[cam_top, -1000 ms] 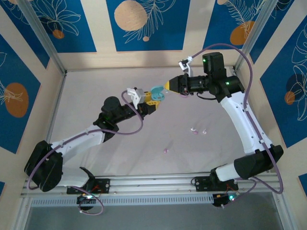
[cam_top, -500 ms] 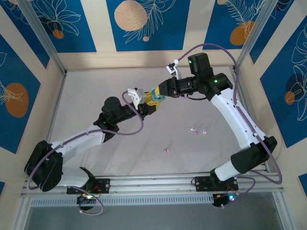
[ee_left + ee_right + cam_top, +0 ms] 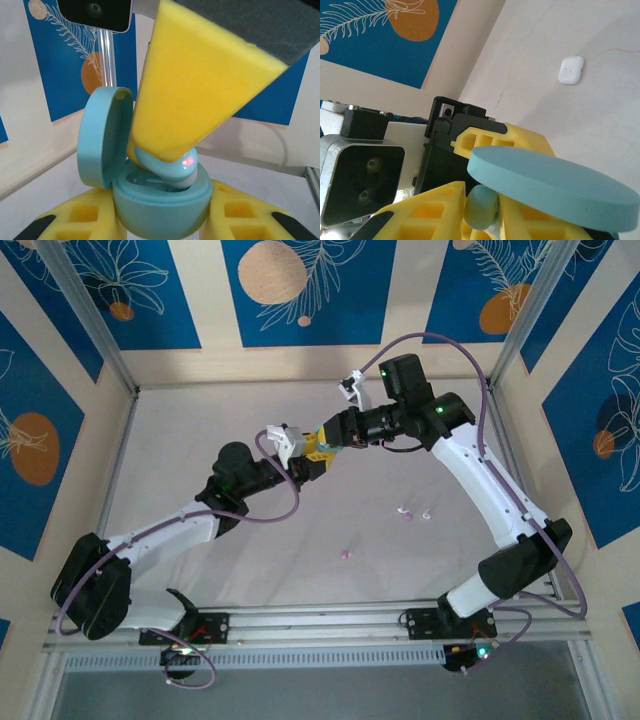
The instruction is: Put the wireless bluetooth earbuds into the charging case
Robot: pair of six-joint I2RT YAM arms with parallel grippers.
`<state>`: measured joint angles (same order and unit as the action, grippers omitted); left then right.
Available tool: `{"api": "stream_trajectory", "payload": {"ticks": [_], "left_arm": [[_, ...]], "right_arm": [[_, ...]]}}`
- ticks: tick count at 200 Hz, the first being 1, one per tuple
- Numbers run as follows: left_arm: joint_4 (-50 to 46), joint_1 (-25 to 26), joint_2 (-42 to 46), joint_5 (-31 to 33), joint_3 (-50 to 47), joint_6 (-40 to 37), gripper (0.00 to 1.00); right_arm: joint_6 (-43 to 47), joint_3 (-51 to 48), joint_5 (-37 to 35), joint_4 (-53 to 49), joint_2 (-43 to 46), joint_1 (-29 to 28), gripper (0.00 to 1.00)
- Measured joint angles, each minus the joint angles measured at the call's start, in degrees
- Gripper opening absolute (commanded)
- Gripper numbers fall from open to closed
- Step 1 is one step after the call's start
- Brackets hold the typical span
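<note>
My left gripper (image 3: pixel 160 222) is shut on a pale blue charging case (image 3: pixel 160 207), held upright with its lid (image 3: pixel 102 135) swung open to the left. My right gripper (image 3: pixel 482 212) is shut on a pale blue earbud (image 3: pixel 172 167) with a red light glowing on it. The earbud's white tip sits in the right-hand socket of the case, under the right gripper's yellow finger (image 3: pixel 195 85). In the right wrist view the earbud (image 3: pixel 482 207) shows between the yellow pads, just below the open lid (image 3: pixel 555 187). In the top view the left gripper (image 3: pixel 308 462) and right gripper (image 3: pixel 327 434) meet above the table's middle.
Two small pale earbuds (image 3: pixel 404 512) (image 3: pixel 427 514) and a pink one (image 3: pixel 346 554) lie loose on the grey table right of centre. A white case (image 3: pixel 571 70) rests on the table farther off. Patterned walls close in the back and sides.
My right gripper has swung left with the earbud, onto the open case in my left gripper. The left arm has stayed put.
</note>
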<state>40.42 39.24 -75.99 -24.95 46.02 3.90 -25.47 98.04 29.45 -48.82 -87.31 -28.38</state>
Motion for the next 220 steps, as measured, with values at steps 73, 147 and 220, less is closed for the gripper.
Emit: {"api": "stream_trajectory", "payload": {"ticks": [73,147,220], "left_arm": [[-0.98,0.07,0.00,0.42,0.00,0.00,0.24],[-0.81,0.15,0.00,1.14,0.00,0.00,0.24],[-1.05,0.31,0.00,1.51,-0.02,0.04,0.24]], "right_arm": [[0.35,0.00,-3.34,-0.02,0.00,-0.87,0.24],[-0.70,-0.02,-4.50,1.66,0.00,-1.31,0.24],[0.83,0.00,-5.77,0.74,0.02,-1.66,0.27]]}}
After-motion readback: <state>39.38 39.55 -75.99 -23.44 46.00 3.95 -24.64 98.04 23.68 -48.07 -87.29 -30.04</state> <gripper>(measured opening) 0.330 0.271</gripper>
